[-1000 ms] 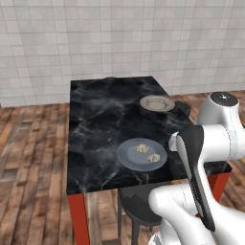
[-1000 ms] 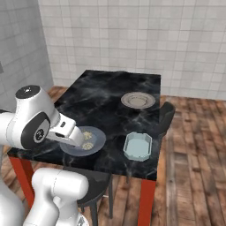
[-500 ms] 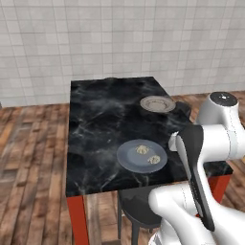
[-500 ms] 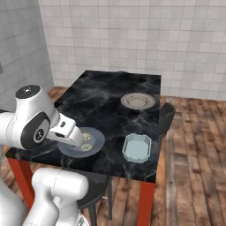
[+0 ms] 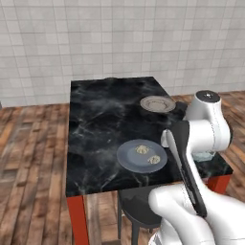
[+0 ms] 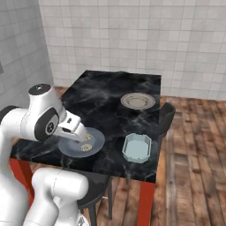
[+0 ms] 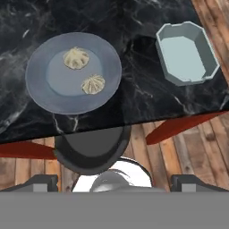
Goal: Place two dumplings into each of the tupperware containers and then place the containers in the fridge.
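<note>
Since the earlier frames we see little change: the arm has moved a little further in over the near edge of the black marble table (image 5: 103, 119), and the plates and tub lie where they were. Our hand (image 7: 114, 179) hangs over that edge with its fingers spread as wide as they go, holding nothing and touching nothing. Below it, in the hand view, the round blue-grey plate (image 7: 42, 91) carries two small tan crimped dumplings (image 7: 93, 83), lying close together but apart. The shallow pale blue-green tupperware container (image 7: 187, 53) sits empty near the table corner, well apart from the plate. A round beige plate (image 6: 137, 101) rests farther back on the table. A dark round stool (image 7: 91, 150) stands under the table edge, over the wooden floor (image 5: 33, 158).
</note>
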You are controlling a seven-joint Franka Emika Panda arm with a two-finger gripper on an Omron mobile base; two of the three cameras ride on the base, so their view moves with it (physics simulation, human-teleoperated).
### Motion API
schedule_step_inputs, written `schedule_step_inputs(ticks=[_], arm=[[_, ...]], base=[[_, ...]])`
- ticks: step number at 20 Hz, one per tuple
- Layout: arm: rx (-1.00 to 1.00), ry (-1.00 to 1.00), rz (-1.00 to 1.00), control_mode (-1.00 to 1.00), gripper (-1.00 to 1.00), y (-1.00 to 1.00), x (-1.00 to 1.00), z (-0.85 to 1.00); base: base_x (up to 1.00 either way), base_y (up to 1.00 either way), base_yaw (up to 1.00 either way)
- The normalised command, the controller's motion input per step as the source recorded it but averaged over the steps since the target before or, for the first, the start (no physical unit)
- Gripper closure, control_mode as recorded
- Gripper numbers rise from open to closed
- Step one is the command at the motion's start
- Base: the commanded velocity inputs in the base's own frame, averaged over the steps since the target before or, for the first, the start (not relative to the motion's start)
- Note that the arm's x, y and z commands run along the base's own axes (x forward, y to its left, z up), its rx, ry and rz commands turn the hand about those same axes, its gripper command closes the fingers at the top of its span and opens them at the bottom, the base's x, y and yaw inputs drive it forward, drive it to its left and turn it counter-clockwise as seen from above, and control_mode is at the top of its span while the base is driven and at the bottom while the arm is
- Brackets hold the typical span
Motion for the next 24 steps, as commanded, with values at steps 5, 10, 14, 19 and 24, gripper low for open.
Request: schedule_step_inputs(ticks=[5,10,14,19,24], arm=[[0.03,0.19,0.0,-1.0,-1.0,0.18,0.97,-0.53],[0.01,0.12,0.0,-1.0,-1.0,0.06,0.85,-0.62],[0.02,0.0,0.01,-1.0,-1.0,0.0,0.73,-0.87],[0.0,0.0,0.0,-1.0,-1.0,0.01,0.5,-0.83],[0.0,0.03,0.01,-1.0,-1.0,-0.01,0.27,-0.31]], base=[[0.0,0.0,0.0],[0.0,0.0,0.0],[0.0,0.0,0.0],[0.0,0.0,0.0],[0.0,0.0,0.0]])
